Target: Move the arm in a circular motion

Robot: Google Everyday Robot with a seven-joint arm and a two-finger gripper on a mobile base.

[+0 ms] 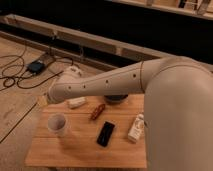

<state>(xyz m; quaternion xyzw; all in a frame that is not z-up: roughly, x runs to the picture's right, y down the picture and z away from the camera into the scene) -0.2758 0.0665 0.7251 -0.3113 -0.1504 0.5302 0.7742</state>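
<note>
The arm [125, 80] is a thick cream-white tube with a row of small dark screw holes. It reaches from the big shoulder segment [180, 115] at right, leftward over the back of the wooden table [80, 150]. Its rounded wrist joint [71, 73] hangs above the table's far-left corner. The gripper sits beyond the arm's far-left end, hidden behind the wrist, so I do not see it.
On the table stand a white cup [56, 124], a white packet [76, 102], a red-brown bar [97, 112], a black flat device [105, 133], a white bottle [136, 127] and a dark bowl [116, 98]. Cables and a black box [36, 66] lie on the floor at left.
</note>
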